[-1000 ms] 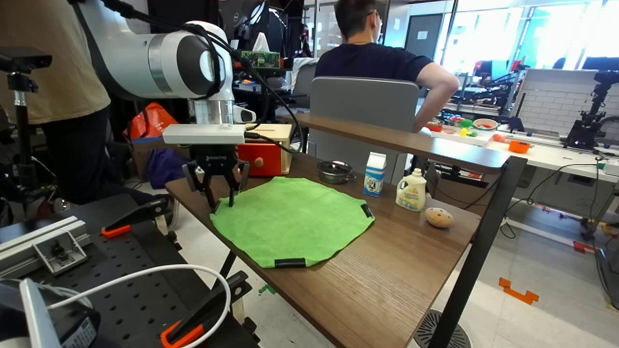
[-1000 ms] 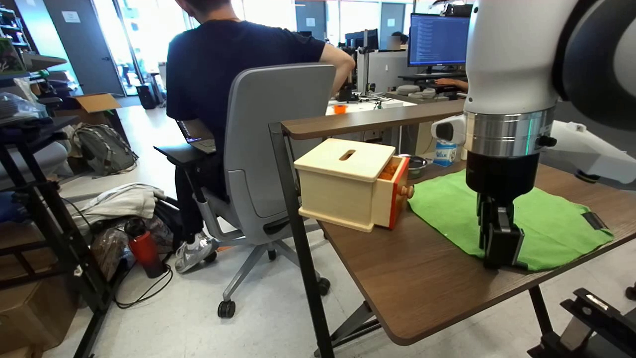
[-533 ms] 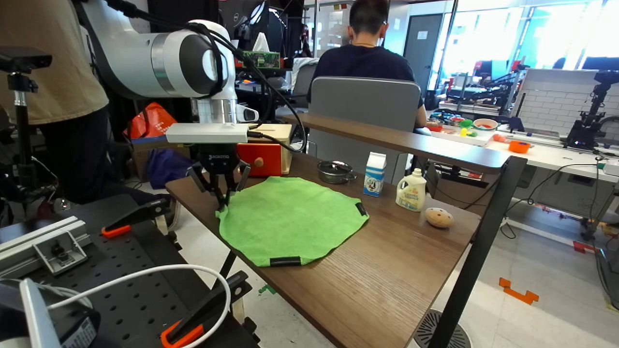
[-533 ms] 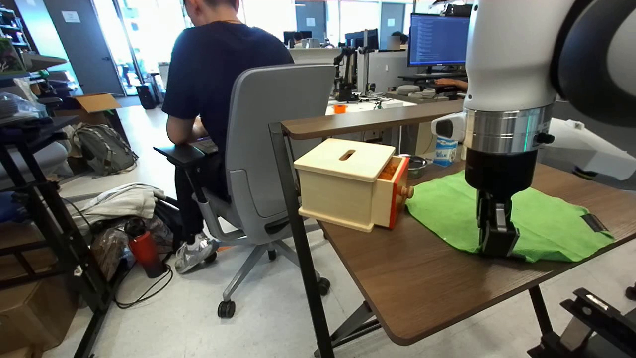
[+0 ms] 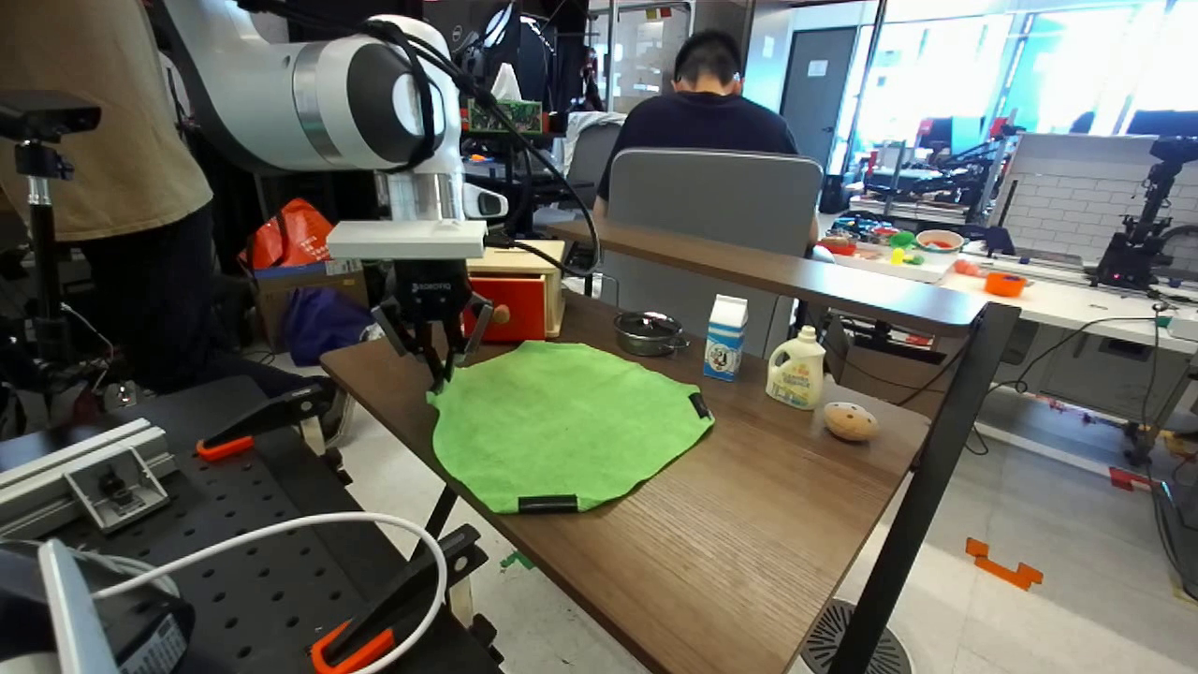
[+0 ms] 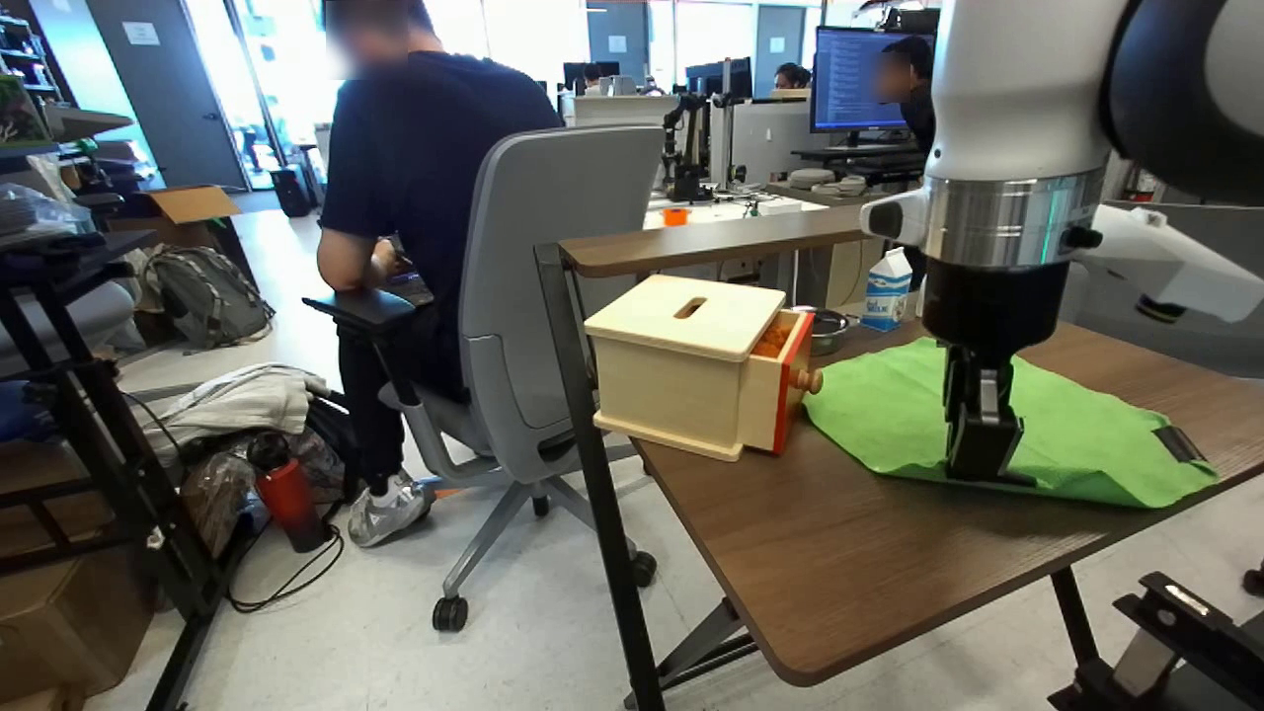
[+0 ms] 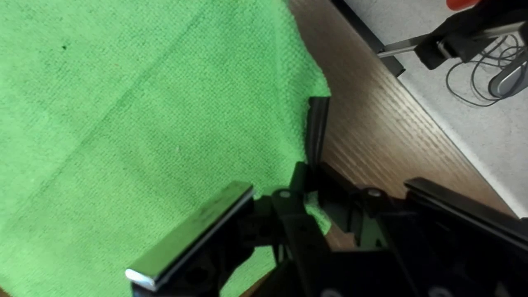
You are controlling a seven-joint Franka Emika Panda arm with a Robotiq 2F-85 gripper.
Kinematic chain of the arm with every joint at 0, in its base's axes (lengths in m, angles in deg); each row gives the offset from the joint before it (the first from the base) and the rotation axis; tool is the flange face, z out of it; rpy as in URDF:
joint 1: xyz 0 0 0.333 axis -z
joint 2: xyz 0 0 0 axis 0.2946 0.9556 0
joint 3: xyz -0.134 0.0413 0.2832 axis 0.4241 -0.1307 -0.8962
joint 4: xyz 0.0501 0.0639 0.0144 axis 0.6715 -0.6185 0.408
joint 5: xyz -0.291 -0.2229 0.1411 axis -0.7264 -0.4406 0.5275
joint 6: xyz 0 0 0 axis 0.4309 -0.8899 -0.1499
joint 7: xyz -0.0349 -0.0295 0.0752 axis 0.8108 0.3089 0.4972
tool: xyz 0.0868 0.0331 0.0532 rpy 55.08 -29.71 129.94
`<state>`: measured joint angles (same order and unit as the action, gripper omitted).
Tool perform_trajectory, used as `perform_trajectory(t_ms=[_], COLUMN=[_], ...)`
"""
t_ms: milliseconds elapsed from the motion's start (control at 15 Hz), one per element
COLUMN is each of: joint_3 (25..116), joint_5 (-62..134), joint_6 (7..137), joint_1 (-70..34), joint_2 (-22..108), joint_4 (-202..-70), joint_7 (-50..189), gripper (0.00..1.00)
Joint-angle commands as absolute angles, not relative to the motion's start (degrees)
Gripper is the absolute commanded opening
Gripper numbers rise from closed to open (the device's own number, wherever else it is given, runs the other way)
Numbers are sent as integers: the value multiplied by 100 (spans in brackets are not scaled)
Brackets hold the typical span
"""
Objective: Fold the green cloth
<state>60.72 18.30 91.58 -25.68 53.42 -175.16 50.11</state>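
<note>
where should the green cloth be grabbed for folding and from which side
Probably best at the black strip on its rim, coming from above, with one finger either side of the edge. The green cloth lies mostly flat, so its thin rim is about the only part to pinch; the hand pinches it there.

The cloth was bright green with black edge tabs, the hand black, the tabletop grained brown, the box pale with a red-fronted drawer, the carton blue and white, the bottle cream, the chair grey.
</note>
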Motion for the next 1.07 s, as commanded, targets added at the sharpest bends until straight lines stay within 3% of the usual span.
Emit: perform_trajectory(t_ms=[0,533,1000], joint_3=[6040,6381,6672], joint_5=[2030,2219,2441], joint_6=[9141,9081,8981], joint_1=[-2290,-1653,-1190], joint_2=[4688,3997,4232], joint_4=[-17827,-17869,-17361], joint_7=[4820,4519,4154], gripper=[3,3,3])
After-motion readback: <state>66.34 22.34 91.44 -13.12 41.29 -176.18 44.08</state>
